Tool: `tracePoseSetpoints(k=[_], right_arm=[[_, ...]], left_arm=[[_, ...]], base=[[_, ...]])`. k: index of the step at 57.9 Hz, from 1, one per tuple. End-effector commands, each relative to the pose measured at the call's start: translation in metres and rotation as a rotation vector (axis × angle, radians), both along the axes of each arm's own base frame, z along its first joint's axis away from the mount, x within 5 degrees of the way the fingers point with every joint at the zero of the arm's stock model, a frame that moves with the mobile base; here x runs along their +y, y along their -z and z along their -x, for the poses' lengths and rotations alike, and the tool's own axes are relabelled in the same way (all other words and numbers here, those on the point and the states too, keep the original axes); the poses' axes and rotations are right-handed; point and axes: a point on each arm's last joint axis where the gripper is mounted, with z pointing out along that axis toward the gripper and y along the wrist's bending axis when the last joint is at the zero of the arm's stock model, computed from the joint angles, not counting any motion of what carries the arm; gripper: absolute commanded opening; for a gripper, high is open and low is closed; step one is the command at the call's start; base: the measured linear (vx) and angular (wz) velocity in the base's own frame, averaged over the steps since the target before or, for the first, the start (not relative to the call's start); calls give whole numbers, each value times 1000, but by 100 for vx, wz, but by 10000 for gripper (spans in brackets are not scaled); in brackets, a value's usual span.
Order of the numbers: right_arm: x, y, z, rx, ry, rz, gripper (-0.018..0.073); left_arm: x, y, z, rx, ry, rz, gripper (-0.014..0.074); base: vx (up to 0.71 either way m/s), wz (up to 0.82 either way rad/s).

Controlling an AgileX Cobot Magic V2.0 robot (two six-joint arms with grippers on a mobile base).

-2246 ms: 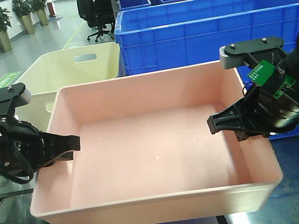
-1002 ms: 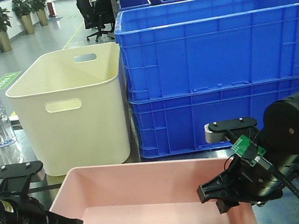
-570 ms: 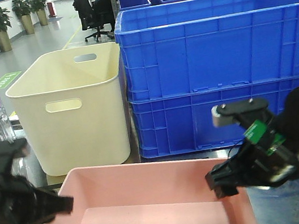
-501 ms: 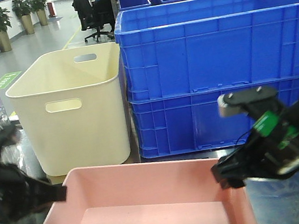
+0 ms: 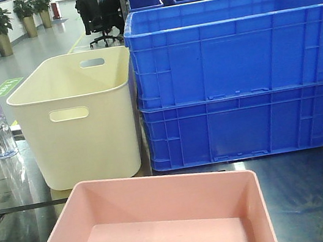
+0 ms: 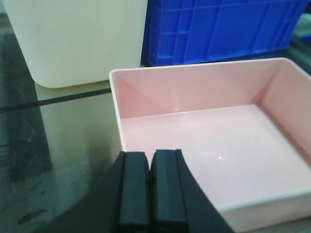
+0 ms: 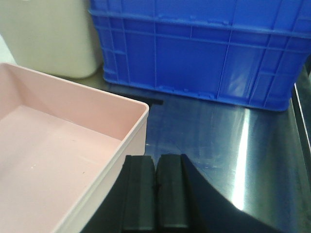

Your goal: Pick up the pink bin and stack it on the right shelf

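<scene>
Your left gripper (image 6: 150,187) has its jaws pressed together, empty, above the pink bin's (image 6: 214,145) near-left rim. Your right gripper (image 7: 155,196) likewise closed, empty, just right of the bin. Bin sits on the table, near of the cream tub (image 5: 80,116) and blue crates (image 5: 235,77).
</scene>
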Motion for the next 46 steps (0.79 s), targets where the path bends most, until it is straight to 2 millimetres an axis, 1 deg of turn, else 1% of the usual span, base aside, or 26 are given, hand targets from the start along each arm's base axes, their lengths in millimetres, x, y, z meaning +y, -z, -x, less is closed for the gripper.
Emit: tracePoseSetpoints(k=[1,4,5,7,11,15,24,32,46], right_arm=[[-7,15,22,-206,-32,-37,-12],[-10,34,32,-251,-40,-61,-11],[-11,37,36,-277,-42,-68,-11],[-12,49,40,-297,-46,-74,-11],[-12,63,41,-327,-55,-75,-11],[-11,70,39,-343,-63,-50,-11],[-10,74,37,-343,-69,-52,-8],[-8,74,38,-309,-71,-145,-8],[-8,74,38,-309,-72,-146,-8]], left_arm=[[8,11,17,-169,-33,81,-8],[11,25,24,-207,-45,98,-8],[12,30,26,-218,-49,104,-8],[14,36,28,-235,-55,110,-8],[15,45,28,-262,-68,113,-8],[15,47,26,-285,-77,106,-8],[15,48,25,-287,-80,112,-8],[15,48,25,-287,-80,112,-8],[15,48,25,-288,-80,113,-8]], base=[[0,0],[0,0],[0,0],[0,0],[0,0],[0,0],[0,0],[0,0],[0,0]])
